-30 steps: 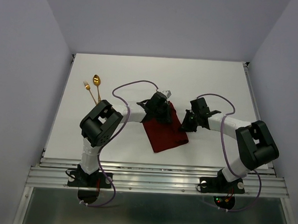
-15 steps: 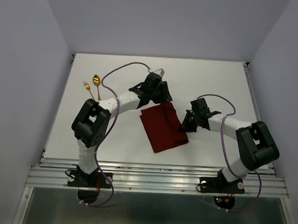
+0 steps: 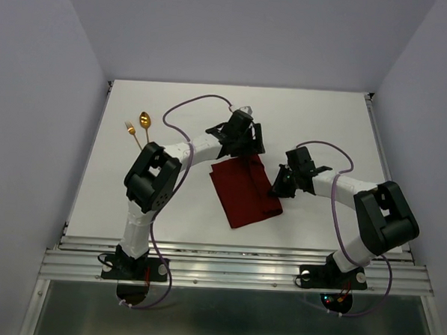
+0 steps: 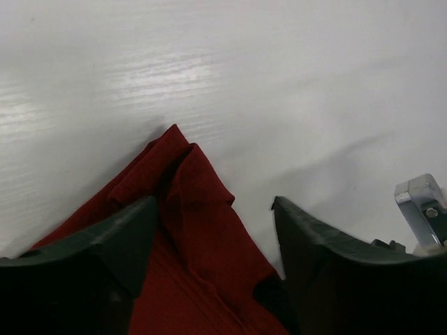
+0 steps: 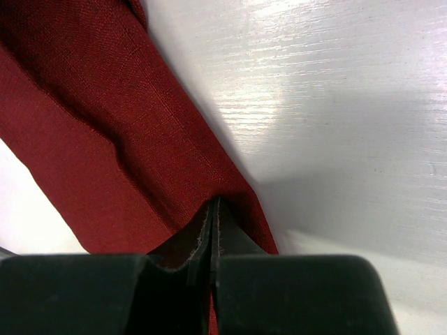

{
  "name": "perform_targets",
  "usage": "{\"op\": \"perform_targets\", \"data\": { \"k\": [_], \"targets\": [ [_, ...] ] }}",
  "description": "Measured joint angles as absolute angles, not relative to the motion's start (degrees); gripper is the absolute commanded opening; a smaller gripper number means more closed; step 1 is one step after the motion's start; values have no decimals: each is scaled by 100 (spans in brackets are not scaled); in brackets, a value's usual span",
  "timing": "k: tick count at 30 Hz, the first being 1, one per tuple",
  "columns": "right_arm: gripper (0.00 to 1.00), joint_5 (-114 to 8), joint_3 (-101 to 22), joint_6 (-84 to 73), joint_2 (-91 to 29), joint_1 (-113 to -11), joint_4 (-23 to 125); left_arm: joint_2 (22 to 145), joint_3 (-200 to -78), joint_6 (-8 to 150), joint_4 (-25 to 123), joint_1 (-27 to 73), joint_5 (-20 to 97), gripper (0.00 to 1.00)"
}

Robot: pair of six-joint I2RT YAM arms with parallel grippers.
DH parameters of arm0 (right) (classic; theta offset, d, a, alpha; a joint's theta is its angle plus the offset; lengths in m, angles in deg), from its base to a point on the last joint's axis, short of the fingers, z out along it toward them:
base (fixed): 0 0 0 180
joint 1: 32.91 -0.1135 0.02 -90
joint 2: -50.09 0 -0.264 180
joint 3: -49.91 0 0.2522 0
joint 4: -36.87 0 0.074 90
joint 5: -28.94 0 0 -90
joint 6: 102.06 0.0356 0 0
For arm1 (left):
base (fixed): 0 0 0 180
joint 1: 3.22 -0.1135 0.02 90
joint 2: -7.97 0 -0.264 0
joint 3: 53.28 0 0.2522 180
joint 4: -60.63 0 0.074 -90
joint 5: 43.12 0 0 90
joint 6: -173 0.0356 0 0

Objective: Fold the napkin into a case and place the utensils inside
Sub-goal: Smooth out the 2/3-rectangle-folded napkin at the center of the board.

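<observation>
The dark red napkin [image 3: 245, 191] lies only partly folded, with a strip turned over along its right side, in the middle of the table. My left gripper [image 3: 243, 150] hovers open over its far corner, a finger on either side and nothing held; the left wrist view shows the gripper [image 4: 213, 206] above the rumpled, layered corner of the cloth [image 4: 188, 174]. My right gripper [image 3: 276, 189] is shut, its tips [image 5: 215, 204] resting on the napkin's right edge [image 5: 91, 105]. The utensils, a gold spoon [image 3: 144, 120] and a gold fork [image 3: 129, 129], lie at the far left, away from both grippers.
The table [image 3: 323, 120] is white, with grey walls on three sides. A metal rail [image 3: 233, 262] runs along the near edge by the arm bases. Purple cables loop above both arms.
My left gripper has opened and let go of the napkin's far corner, pulling back a little toward the far side. The right gripper has stayed put on the right edge.
</observation>
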State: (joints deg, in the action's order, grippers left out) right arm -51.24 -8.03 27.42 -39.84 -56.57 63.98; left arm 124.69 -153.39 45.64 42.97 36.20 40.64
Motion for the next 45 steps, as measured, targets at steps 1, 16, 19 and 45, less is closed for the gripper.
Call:
{"op": "perform_targets", "data": {
  "k": [1,16,19,45],
  "targets": [
    [1,-5122,-803,2742,-3984,-5657,6396,12469,-15339,4577,4231,3648,4238,83],
    [1,-5122,-803,2742,-3984,-5657,6400,12441,-15289,4653,3951,3718,5054,71],
    [1,-5122,-803,2742,-3982,-5657,6400,12443,-15289,4668,3925,3718,5062,69],
    [1,-5122,-803,2764,-3982,-5657,6402,12769,-15289,4804,3779,3718,5045,38]
  ]
}}
